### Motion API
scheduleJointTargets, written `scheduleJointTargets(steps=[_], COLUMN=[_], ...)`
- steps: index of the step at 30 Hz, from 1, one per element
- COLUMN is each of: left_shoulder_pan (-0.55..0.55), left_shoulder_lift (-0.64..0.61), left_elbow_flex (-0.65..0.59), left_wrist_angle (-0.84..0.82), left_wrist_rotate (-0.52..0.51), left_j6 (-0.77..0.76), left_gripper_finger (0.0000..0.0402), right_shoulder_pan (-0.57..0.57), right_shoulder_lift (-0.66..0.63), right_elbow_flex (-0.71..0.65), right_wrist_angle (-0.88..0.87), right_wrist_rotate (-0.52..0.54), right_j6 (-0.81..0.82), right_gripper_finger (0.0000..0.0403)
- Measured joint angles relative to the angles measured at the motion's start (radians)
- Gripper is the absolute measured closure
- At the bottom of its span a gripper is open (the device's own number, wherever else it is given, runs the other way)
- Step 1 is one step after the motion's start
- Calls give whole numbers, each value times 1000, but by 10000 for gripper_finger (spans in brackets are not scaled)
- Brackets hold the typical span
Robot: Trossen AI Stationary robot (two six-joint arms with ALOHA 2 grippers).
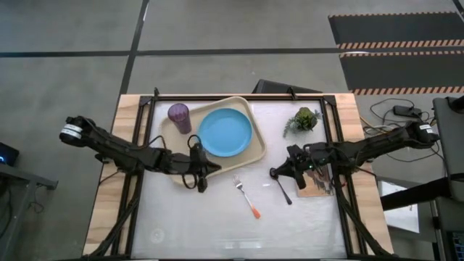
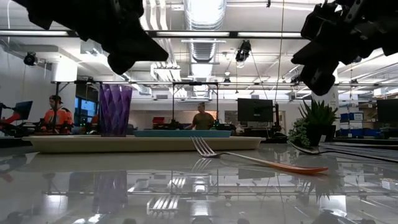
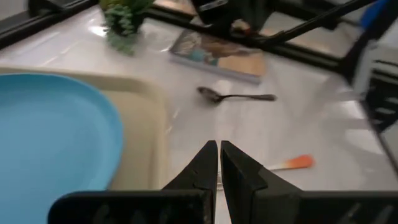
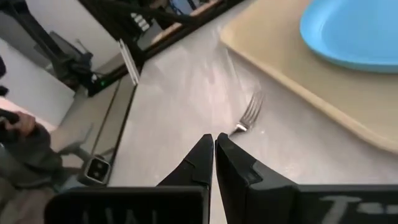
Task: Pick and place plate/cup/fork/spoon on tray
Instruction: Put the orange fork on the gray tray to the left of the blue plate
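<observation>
The cream tray [image 1: 250, 154] lies at the table's far left. The light-blue plate [image 1: 225, 132] lies flat on it, and the purple cup [image 1: 179, 114] stands upright on its far left corner. The orange-handled fork [image 1: 246, 197] lies on the table near the middle, its tines [image 4: 249, 115] toward the tray. The dark spoon [image 1: 283, 190] lies to the fork's right. My left gripper [image 1: 216, 168] is shut and empty above the tray's near edge. My right gripper [image 1: 275, 174] is shut and empty above the spoon's far end.
A small green potted plant [image 1: 304, 118] stands at the far right. A picture book [image 1: 319, 187] lies under the right arm near the table's right edge. The table's black frame [image 1: 239, 96] runs along its edges. People show in the room beyond the table [image 2: 202, 118].
</observation>
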Motion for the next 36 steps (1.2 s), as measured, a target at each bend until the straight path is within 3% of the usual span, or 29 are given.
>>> scheduleJointTargets(steps=[6, 10, 14, 17, 25, 29, 36], left_shoulder_pan=[-49, -75, -105, -131, -134, -116, -38], left_shoulder_lift=[82, 199, 306, 374, 481, 517, 603], left_elbow_flex=[-42, 6, 64, 107, 231, 284, 327], left_wrist_angle=[173, 181, 180, 178, 170, 154, 146], left_wrist_rotate=[13, 68, 195, 198, 65, 67, 166], left_j6=[-1, -26, -61, -44, 183, 316, 350], left_gripper_finger=[400, 395, 367, 339, 267, 250, 249], right_shoulder_pan=[23, 23, 23, 23, 23, 22, 22], right_shoulder_lift=[32, 54, 73, 81, 79, 78, 78], right_elbow_flex=[0, 0, 0, 0, 0, 0, 0], right_wrist_angle=[-1, 3, 2, 3, 2, 2, 1], right_wrist_rotate=[38, 75, 76, 77, 76, 76, 76], right_j6=[-95, -134, -179, -217, -297, -335, -358], right_gripper_finger=[394, 394, 394, 394, 394, 394, 394])
